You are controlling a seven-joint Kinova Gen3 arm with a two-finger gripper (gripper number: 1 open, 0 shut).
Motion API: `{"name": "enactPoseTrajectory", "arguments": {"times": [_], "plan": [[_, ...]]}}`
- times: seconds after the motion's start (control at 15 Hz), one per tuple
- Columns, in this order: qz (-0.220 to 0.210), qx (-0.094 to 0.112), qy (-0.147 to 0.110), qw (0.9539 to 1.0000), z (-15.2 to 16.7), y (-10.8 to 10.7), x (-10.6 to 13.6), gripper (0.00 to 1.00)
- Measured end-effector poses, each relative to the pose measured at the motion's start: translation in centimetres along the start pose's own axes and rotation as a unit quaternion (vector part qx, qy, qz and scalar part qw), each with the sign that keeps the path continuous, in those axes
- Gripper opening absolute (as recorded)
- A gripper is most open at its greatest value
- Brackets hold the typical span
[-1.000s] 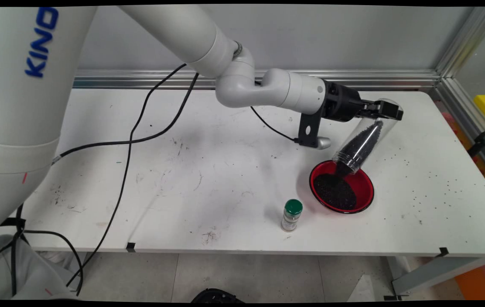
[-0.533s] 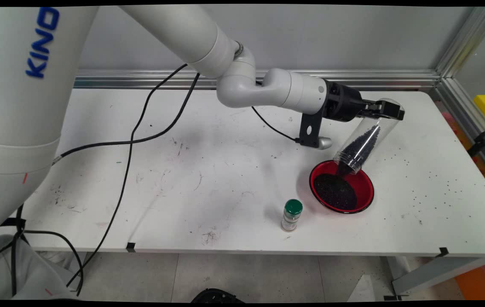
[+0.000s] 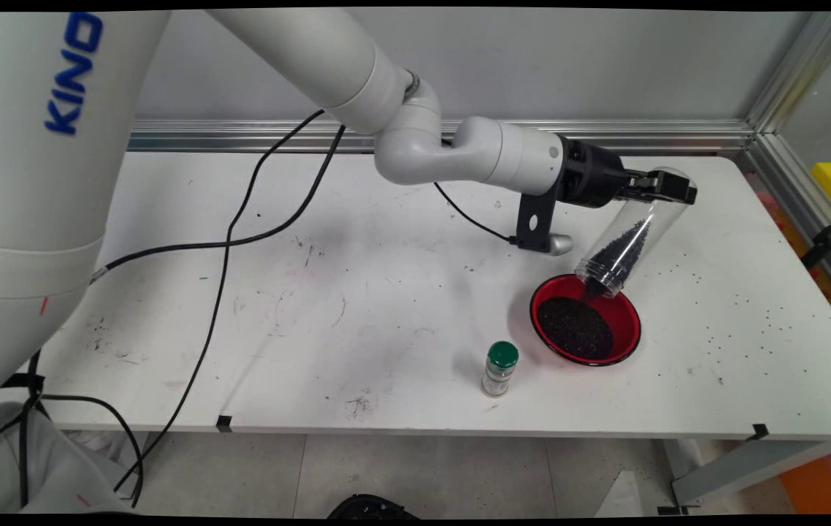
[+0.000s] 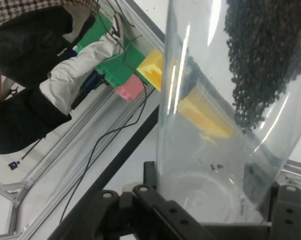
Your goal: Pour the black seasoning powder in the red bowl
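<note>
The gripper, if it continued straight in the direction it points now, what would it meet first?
The gripper points right, already shut on the tilted clear tube. Past it the way looks free above the table; depth is unclear.

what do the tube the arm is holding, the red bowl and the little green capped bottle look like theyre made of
Tube: clear glossy plastic, probably; the dark granules show through its wall. Red bowl: smooth and shiny, likely plastic or melamine, though glazed ceramic is possible. Small bottle: see-through body, plastic or glass, with an opaque green cap, likely plastic. The end effector grips the tube.
</note>
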State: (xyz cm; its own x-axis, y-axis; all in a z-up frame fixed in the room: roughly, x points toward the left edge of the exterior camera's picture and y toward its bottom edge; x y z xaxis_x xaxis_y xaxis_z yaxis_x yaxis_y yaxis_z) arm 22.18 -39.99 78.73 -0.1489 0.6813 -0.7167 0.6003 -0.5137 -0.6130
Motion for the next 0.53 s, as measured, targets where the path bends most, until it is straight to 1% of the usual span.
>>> {"name": "enactPoseTrajectory", "arguments": {"times": [0.53], "plan": [[0.002,0.003,-0.003,1.0,0.19,-0.19,-0.2,0.0]]}}
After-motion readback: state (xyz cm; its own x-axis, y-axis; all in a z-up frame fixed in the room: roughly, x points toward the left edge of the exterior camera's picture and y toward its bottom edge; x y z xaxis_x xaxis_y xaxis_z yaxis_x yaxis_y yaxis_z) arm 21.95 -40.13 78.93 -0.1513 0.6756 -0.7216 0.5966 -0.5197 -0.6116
